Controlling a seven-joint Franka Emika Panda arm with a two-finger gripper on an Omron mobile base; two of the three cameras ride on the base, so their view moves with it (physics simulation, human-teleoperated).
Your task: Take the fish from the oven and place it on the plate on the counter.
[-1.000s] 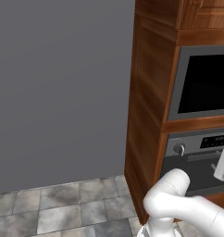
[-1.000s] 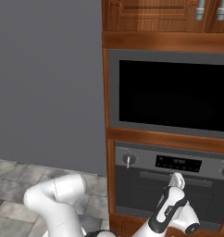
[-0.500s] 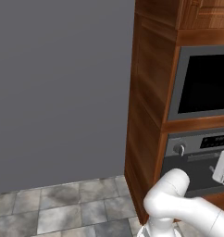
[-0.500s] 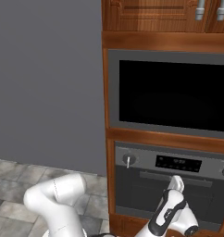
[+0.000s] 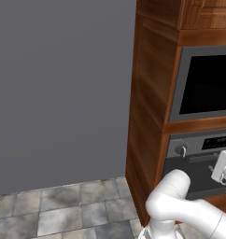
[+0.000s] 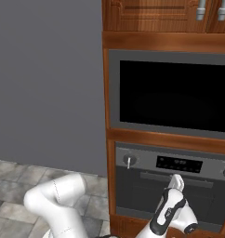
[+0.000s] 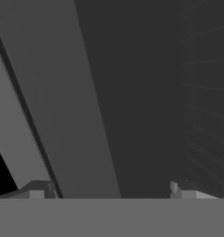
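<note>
Right base view: you see the oven (image 6: 172,190), steel front, door shut, set in a wooden cabinet column (image 6: 109,153) under the microwave (image 6: 172,95).
Oven controls: round knob (image 6: 129,161) at the left, dark display strip (image 6: 179,163) in the middle, long handle bar (image 6: 154,177) below them.
Gripper: you find the gripper (image 6: 175,180) raised right in front of the oven door, at the handle bar; contact you can't tell.
Left base view: same oven (image 5: 194,161) seen from the side, knob (image 5: 180,151) on its near end, white hand (image 5: 223,167) at the right edge, level with the door's upper part.
Hand view: you look very close at the dark oven front (image 7: 132,102), with faint rack lines behind the glass at right.
Jaws: two tips (image 7: 40,190) far apart at the bottom corners, spread wide, nothing between them.
Fish: you can't see it; oven door is closed.
Floor: grey stone tiles (image 5: 63,210), grey wall (image 5: 59,88) behind.
</note>
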